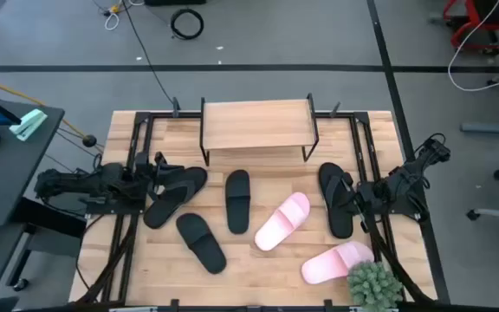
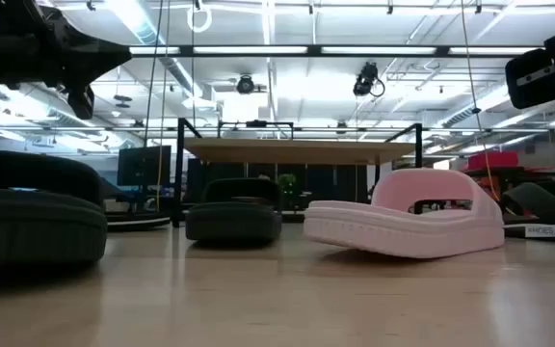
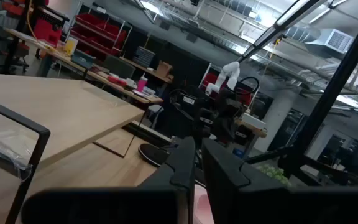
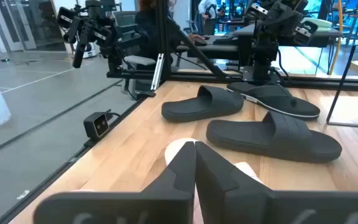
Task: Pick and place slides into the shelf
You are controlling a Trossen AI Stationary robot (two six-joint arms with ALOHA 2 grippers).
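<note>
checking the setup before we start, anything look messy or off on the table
Nothing is damaged or spilled. The four slides and two flip-flops lie scattered at mixed angles in front of the empty shelf, none paired up. A small green plant sits at the table's near right corner.

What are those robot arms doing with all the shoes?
They are meant to put the slides onto the shelf, but nothing is on it yet. Two black slides, two black flip-flops and two pink slides lie on the table. The left gripper and the right gripper wait at the sides, both shut and empty.
</note>
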